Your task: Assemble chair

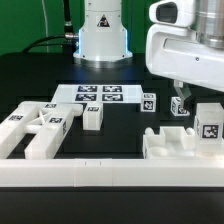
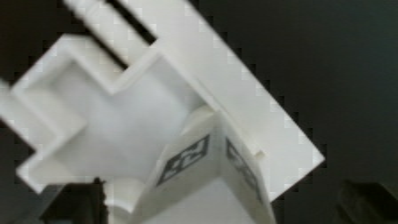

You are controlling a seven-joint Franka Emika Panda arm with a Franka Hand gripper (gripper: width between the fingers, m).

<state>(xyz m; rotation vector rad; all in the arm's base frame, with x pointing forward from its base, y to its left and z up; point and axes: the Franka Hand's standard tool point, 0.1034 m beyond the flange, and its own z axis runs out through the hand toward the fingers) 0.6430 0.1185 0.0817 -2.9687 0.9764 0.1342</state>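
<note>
The chair is in loose white parts. A seat slab lies at the exterior view's right with a tagged upright piece on its far right side. My gripper hangs just above that piece. In the wrist view the tagged white piece stands in the lower middle and reaches down between my fingers. The jaws stand wide on either side of it, and a gap shows beside each finger. Two small tagged blocks sit behind the slab.
Several more white parts and a short block lie at the exterior view's left. The marker board lies in the middle in front of the robot base. A long low white rail runs along the front.
</note>
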